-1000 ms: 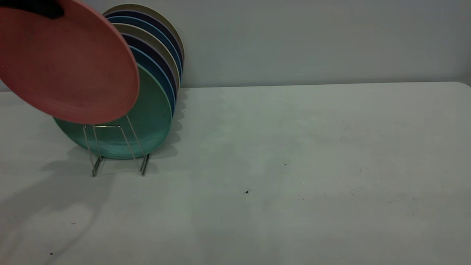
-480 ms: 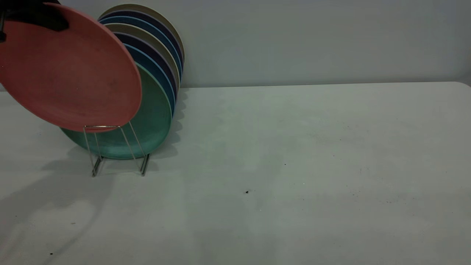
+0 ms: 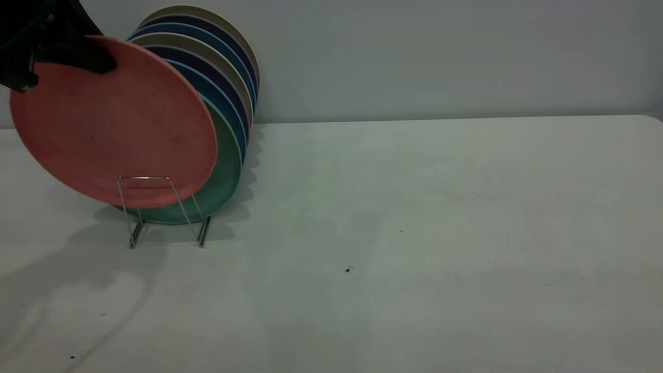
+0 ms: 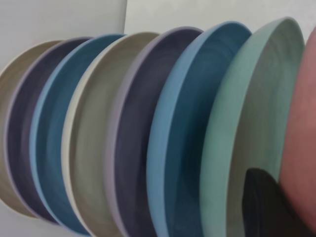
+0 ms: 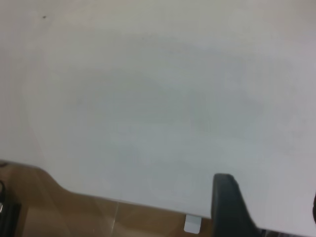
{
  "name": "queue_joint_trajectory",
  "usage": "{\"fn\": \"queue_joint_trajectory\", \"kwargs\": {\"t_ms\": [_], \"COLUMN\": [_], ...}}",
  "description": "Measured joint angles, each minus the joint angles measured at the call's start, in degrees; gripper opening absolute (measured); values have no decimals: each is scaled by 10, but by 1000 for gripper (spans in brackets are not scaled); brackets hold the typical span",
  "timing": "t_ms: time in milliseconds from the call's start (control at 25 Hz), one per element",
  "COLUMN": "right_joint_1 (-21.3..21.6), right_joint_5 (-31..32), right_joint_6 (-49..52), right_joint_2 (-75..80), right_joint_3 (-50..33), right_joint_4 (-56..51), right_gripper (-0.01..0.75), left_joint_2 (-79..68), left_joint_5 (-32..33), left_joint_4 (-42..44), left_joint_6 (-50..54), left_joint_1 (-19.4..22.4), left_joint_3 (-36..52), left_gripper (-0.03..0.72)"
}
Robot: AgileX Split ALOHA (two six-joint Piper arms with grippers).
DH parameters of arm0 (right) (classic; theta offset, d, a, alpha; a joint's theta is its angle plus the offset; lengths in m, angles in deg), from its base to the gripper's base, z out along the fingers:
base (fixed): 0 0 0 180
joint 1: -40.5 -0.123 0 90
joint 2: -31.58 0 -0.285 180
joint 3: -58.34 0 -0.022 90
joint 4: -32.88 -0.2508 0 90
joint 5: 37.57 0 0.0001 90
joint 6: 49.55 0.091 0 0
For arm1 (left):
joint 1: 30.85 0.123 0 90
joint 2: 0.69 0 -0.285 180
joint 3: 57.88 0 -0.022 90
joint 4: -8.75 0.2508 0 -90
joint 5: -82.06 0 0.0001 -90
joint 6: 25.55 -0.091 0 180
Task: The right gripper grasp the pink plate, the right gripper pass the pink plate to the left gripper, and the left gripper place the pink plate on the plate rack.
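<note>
The pink plate [image 3: 114, 122] is a matte salmon pink with faint dark specks, and the left end effector [image 3: 57, 49] at its upper edge is plain black. Behind it the racked plates run teal-green [image 3: 225, 176], blue, dark purple and beige, then blue, purple and beige again, in a silvery wire plate rack [image 3: 155, 207]. The desk [image 3: 414, 233] is pale grey-white with scattered tiny dark flecks, and the right end effector's finger [image 5: 229, 207] is black.

Matt pink plate [image 3: 114, 124], thin shiny metal-wire plate rack [image 3: 155, 207], smooth matt white table [image 3: 414, 233].
</note>
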Motion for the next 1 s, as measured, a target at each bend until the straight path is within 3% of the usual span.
{"fn": "queue_joint_trajectory", "kwargs": {"t_ms": [360, 720, 840, 1000], "right_joint_1": [0, 0, 0, 0], "right_joint_5": [0, 0, 0, -8], "right_joint_6": [0, 0, 0, 0], "right_joint_2": [0, 0, 0, 0], "right_joint_3": [0, 0, 0, -3], "right_joint_4": [0, 1, 1, 2], "right_gripper": [417, 417, 417, 417], "left_joint_2": [-2, 5, 37, 112], "left_joint_5": [0, 0, 1, 8], "left_joint_4": [-18, -32, -50, -59], "left_joint_6": [1, 15, 74, 251], "left_joint_1": [0, 0, 0, 0], "left_joint_3": [0, 0, 0, 0], "left_gripper": [320, 350, 350, 350]}}
